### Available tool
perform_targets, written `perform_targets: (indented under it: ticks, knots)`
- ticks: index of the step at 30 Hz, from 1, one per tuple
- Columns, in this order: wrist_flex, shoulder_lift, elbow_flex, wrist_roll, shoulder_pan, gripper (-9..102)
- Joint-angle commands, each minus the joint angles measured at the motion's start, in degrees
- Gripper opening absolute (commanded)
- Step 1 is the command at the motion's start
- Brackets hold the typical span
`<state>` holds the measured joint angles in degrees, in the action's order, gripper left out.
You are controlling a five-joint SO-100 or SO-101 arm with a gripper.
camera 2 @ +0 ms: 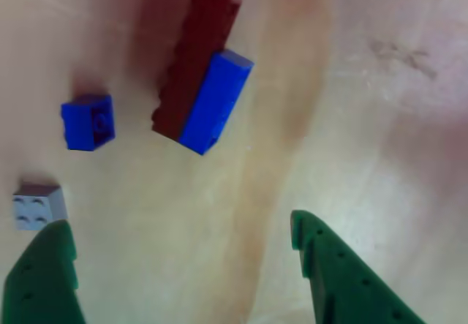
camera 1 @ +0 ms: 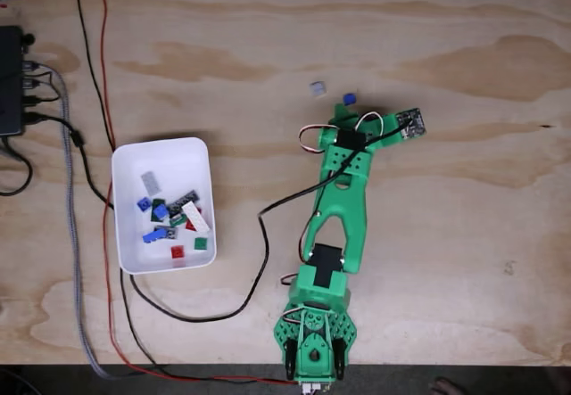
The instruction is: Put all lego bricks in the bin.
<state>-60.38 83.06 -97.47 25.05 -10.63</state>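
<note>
A pale plywood worktop [camera 1: 268,38] is seen from above in the fixed view, with grain patches across it. The green arm [camera 1: 343,208] is stretched from its base at the lower edge up toward the middle of the worktop, and a black cable [camera 1: 259,261] is looped from it toward the left.

The bin [camera 1: 163,154], a white shallow tray with rounded corners, is placed left of the arm, well apart from it. Inside it a heap of lego bricks [camera 1: 174,217] is gathered: blue, red, green, grey, a white plate and a dark plate can be told apart. A black box [camera 1: 11,78] with plugged cables is set at the left edge, and a red wire [camera 1: 104,92] and a grey braided cable [camera 1: 70,190] are run down that side.

In the other view the gripper [camera 2: 179,240] is seen from close above the wood, its two green fingers [camera 2: 336,280] spread wide with nothing between them. Beyond the fingers a long dark red brick [camera 2: 186,68] is lying with a blue brick [camera 2: 216,101] pressed along its side. A small blue brick [camera 2: 88,121] is lying apart to their left, and a small grey brick [camera 2: 36,205] is found just beside the left finger's tip. In the fixed view the grey brick [camera 1: 317,87] and a blue one [camera 1: 349,99] are seen on the worktop at the arm's far end.
</note>
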Motion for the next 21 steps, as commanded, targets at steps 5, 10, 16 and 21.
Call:
perform_targets:
  ticks: [5, 10, 16, 21]
  knots:
    - [-4.3, -12.1, 19.1, -1.4, -4.0, 29]
    - [-4.5, -16.0, 21.9, -0.4, -6.4, 24]
    - [-3.0, -17.7, 21.0, 0.9, -7.7, 9]
    - [-1.9, -10.9, 14.2, 2.0, -6.2, 0]
